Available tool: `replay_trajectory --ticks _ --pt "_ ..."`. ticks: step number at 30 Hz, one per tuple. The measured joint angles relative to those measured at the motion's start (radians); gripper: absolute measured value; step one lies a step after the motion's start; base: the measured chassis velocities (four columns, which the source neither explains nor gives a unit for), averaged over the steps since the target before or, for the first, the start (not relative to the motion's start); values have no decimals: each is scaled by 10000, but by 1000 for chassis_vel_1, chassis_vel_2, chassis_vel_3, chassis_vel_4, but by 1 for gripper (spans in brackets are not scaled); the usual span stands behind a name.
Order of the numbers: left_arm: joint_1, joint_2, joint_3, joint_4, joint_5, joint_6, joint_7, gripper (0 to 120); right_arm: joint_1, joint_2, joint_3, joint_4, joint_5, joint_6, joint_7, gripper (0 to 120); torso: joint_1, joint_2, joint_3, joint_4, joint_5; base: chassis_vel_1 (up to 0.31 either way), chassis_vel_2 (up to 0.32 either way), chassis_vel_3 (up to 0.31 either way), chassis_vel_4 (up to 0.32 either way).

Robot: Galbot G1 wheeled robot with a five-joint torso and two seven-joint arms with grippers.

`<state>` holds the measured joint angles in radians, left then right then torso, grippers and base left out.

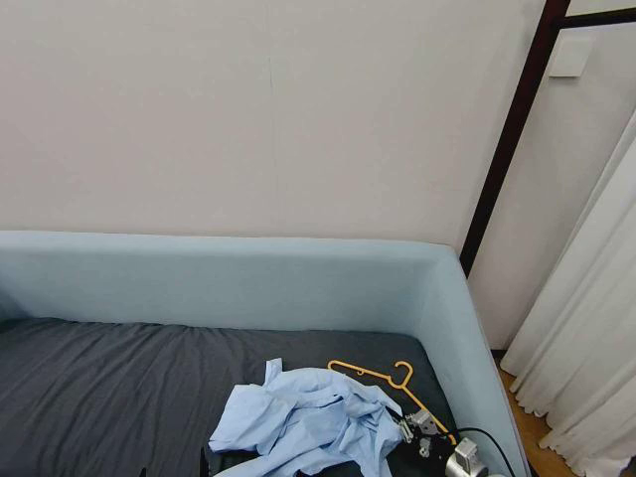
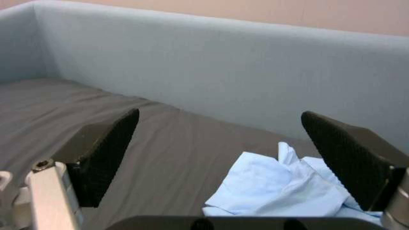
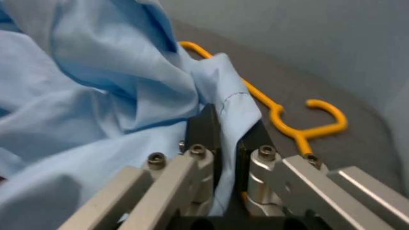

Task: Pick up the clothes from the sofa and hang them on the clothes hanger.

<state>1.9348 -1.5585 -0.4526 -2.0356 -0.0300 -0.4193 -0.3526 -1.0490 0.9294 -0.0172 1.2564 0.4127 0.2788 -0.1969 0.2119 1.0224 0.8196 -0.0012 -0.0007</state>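
Nearest the robot, the right tool (image 3: 227,127) was down at the right-hand edge of a light blue shirt (image 3: 96,96). Its two black pads were drawn close together with a stitched hem of the cloth between them. The fabric hid part of the pinch, so the grip looked firm but could not be fully confirmed. In the head view the same tool (image 1: 417,427) sat low on the shirt's right side, with a black cable (image 1: 487,437) looping just behind it.

The shirt (image 1: 308,422) lay crumpled in a loose heap on the sofa seat (image 1: 99,378), toward its right end, its folds and creases standing up unevenly. An orange plastic hanger (image 1: 373,375) lay flat on the seat just beyond it. One end was tucked under the cloth, and the hook (image 3: 326,117) was bare and pointed toward the sofa's right arm.

The left tool (image 2: 221,117) hung above the dark grey seat with its ribbed black fingers (image 2: 105,153) spread wide and nothing between them. The shirt (image 2: 275,191) lay beyond it, near one finger.

Farther back rose the pale blue sofa back (image 1: 248,278), then a plain off-white wall (image 1: 248,119). To the right stood a dark slanting post (image 1: 512,129) and white curtains (image 1: 586,348).
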Motion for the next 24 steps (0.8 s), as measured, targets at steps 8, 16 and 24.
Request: replay_trajectory --ticks 8,16,24 --pt "-404 466 69 199 -336 71 -22 100 -1343 -344 1005 1596 -83 -628 895 44 -1 0 -1 -2 -1 0 0 0 0" --pt "-704 754 115 348 -637 141 -28 100 -2299 -525 1496 3088 -117 -918 1553 71 0 0 0 -2 -2 0 0 0 0" --pt "-860 1015 80 486 -771 186 -32 100 -2257 -600 1253 5095 2046 -2886 2869 98 0 0 0 -2 -2 0 0 0 0"
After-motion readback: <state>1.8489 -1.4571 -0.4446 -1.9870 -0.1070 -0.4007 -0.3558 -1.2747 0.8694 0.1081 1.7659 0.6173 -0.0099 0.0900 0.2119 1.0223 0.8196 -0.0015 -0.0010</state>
